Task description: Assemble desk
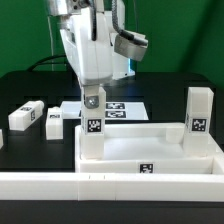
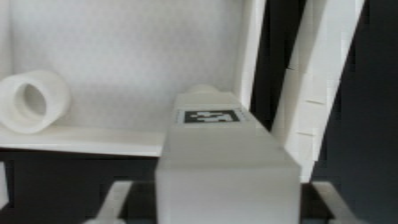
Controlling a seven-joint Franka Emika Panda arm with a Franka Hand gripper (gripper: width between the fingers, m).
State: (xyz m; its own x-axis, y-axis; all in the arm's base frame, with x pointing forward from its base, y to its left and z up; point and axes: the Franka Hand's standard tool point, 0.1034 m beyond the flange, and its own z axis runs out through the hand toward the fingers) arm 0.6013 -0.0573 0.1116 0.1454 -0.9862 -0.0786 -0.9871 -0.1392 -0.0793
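Exterior, arm: I see the Panda arm (image 1: 85,45) reaching down from the upper middle of the frame.
Exterior, fingers: the fingers (image 1: 90,100) pinch the top of the held leg (image 1: 93,140), just left of the frame's centre.
Exterior, held leg: upright at the desk slab's corner on the exterior view's left, with its tag facing me. I cannot tell whether its foot is seated.
Exterior, desk slab: the desk slab (image 1: 160,150) lies flat on the black bench (image 1: 170,90) at lower right, raised rim up, with one tag on the front rim.
Exterior, standing leg: the standing leg (image 1: 198,112) is upright on the slab at the right of the frame.
Exterior, loose legs: the outer loose leg (image 1: 25,116) and the inner loose leg (image 1: 55,119) lie on the bench at left, apart from the slab.
Exterior, marker board: the marker board (image 1: 118,108) lies flat behind the slab, partly hidden by the held leg.
Exterior, rail: the rail (image 1: 60,185) runs across the bottom of the frame.
Wrist, held leg: the held leg (image 2: 222,150) fills the middle, with its tag visible.
Wrist, fingers: I see the grey fingers (image 2: 125,205) flanking the leg, one on each side and pressed against it.
Wrist, desk slab: the floor of the desk slab (image 2: 125,60) lies beyond the leg and carries a round socket (image 2: 27,100).
Wrist, rail: the rail lies flat beside the leg.
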